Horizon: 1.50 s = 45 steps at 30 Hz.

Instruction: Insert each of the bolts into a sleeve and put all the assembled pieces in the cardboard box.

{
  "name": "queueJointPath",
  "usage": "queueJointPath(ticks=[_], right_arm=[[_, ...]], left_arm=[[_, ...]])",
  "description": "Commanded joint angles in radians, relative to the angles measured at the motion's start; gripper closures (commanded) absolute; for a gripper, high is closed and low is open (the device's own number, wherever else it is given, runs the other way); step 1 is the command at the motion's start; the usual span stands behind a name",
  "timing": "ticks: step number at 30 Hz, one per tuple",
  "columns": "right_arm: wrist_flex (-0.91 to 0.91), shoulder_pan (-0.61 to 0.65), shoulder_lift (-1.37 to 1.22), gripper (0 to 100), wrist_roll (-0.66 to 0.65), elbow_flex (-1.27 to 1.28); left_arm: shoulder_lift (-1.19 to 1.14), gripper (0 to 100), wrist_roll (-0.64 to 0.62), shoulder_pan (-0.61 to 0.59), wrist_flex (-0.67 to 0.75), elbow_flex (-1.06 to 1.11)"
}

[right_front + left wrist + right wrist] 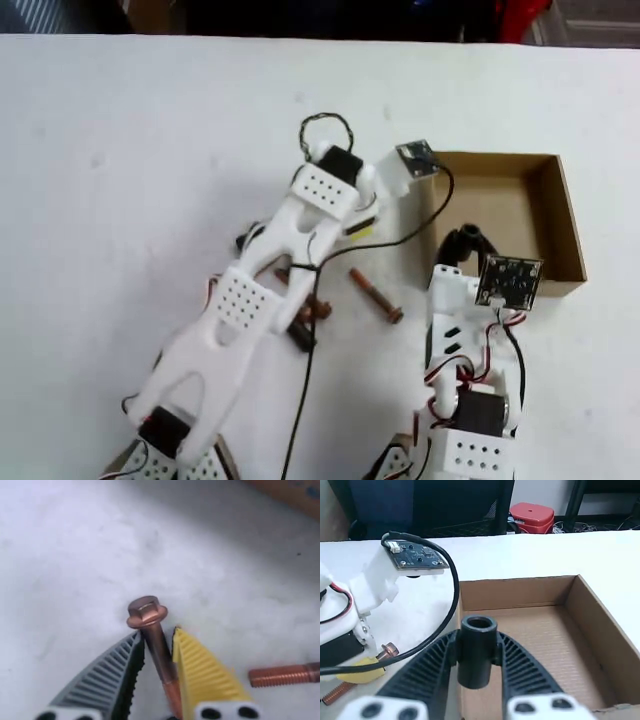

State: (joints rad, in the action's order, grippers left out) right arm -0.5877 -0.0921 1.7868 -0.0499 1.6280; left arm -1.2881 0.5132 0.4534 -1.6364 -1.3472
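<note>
While the left gripper (pixel 158 636) pinches a copper bolt (pixel 148 614) by its shank, leaving the head free, a second bolt (pixel 375 294) lies loose between the arms. The right gripper (pixel 478 641) clamps a black sleeve (pixel 477 667) upright at the near edge of the cardboard box (pixel 592 625), bore exposed, probably to receive the bolt.

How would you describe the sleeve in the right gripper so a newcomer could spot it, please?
Find the cardboard box on the right of the table. Over its near left corner the right gripper clamps the sleeve, a short upright tube. It is black and hollow, unlike the copper bolts.
</note>
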Motion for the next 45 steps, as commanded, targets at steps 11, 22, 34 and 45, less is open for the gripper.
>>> queueJointPath(ticks=[11, 22, 34, 45], right_arm=[[0.027, -0.005, 0.013, 98.1, 0.009, -0.015], [0.027, -0.002, 0.013, 98.1, 0.009, -0.008], [0.027, 0.056, 0.013, 98.1, 0.008, 0.003], [0.027, 0.082, 0.013, 98.1, 0.008, 0.003]], left_arm=[[0.005, 98, 0.005, -0.019, -0.012, -0.020], [0.079, 98, -0.097, -0.039, -0.155, -0.236], [0.414, 98, -0.124, -0.039, -0.155, 0.098], [0.820, 98, -0.121, -0.047, -0.149, 0.614]])
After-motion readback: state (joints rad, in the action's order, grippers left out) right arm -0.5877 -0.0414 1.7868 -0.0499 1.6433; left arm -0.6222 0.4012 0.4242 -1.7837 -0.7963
